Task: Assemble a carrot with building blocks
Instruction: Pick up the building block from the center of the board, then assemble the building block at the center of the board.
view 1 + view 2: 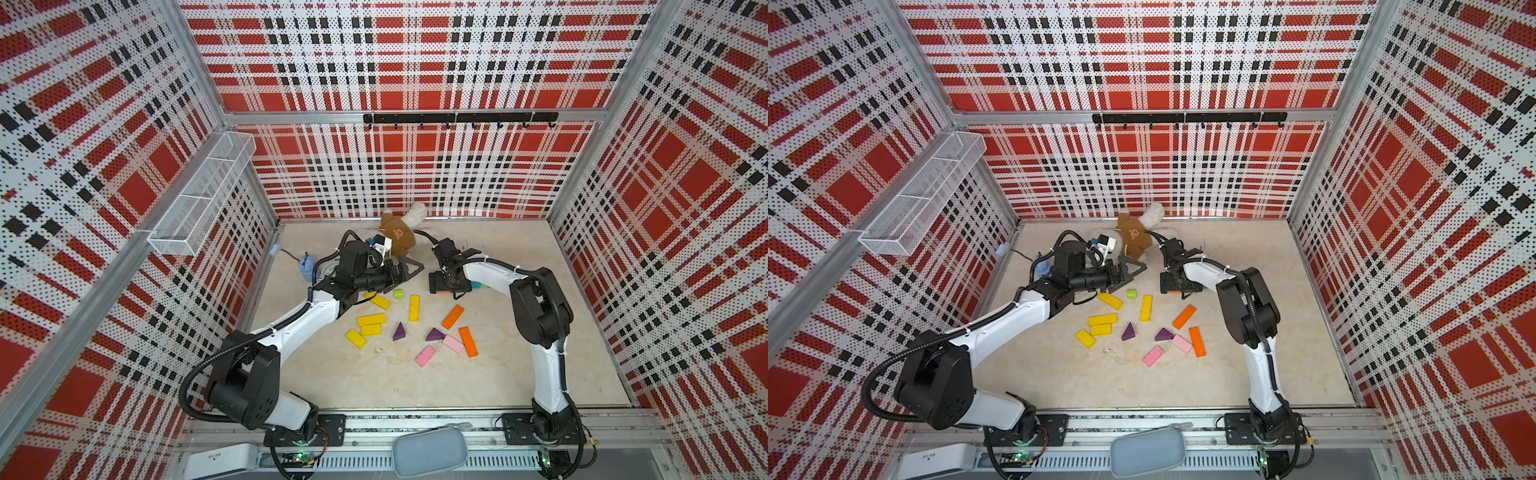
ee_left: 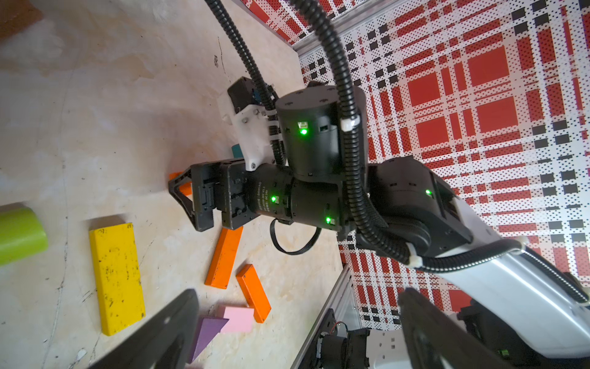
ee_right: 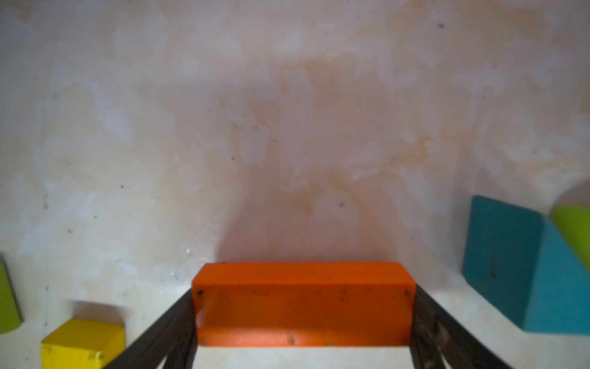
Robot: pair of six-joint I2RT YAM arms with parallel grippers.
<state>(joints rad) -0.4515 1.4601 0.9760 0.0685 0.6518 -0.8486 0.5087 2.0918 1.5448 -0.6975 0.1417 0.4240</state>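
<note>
Building blocks lie scattered mid-table in both top views: yellow rectangles (image 1: pixel 371 320), a lime cylinder (image 1: pixel 398 294), two purple triangles (image 1: pixel 399 332), pink rectangles (image 1: pixel 453 344) and orange rectangles (image 1: pixel 453 317). My right gripper (image 3: pixel 303 306) points down at the table behind them, shut on an orange block (image 3: pixel 303 300) that spans the gap, one finger against each end. Beside it stand a teal block (image 3: pixel 510 265) and a second lime cylinder (image 3: pixel 574 230). My left gripper (image 2: pixel 298 297) hovers left of the right gripper (image 2: pixel 182 191), open, with nothing between its fingers.
A brown plush toy (image 1: pixel 399 239) lies at the back, behind both grippers. A small blue object (image 1: pixel 306 266) sits near the left wall, by the left arm. A wire basket (image 1: pixel 203 195) hangs on the left wall and a hook rail (image 1: pixel 457 118) on the back wall.
</note>
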